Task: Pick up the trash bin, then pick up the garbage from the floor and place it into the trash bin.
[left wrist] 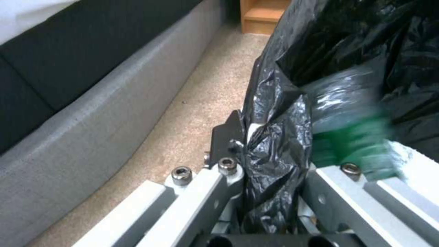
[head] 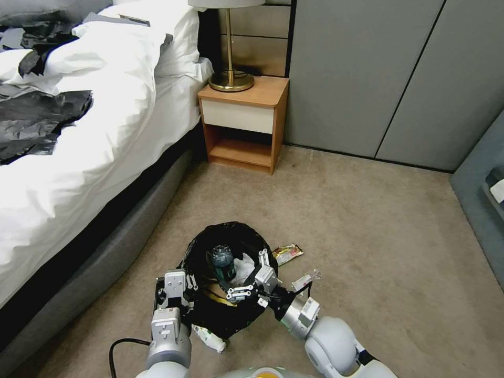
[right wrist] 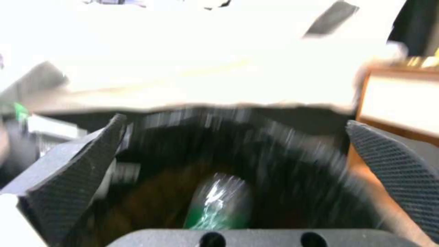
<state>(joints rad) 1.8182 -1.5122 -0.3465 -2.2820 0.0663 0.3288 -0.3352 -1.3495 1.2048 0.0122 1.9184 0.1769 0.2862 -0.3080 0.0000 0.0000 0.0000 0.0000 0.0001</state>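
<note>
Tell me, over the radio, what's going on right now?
Left pincer shut on bin rim. Right pincer open over the bin, bottle below it inside. Wrapper and more litter on the carpet. Nothing in the way.

Blurred bottle (right wrist: 219, 202) inside the bin (head: 210, 315); bin's white wall hidden under black liner (left wrist: 274, 144).

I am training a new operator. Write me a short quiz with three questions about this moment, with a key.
1. True or false: the left pincer grips the trash bin by its rim.
2. Which pincer is open above the bin: A left, B right?
3. What lies inside the bin?

Key:
1. True.
2. B.
3. A plastic bottle with a green label, and white tissue. A wrapper lies on the carpet.
</note>
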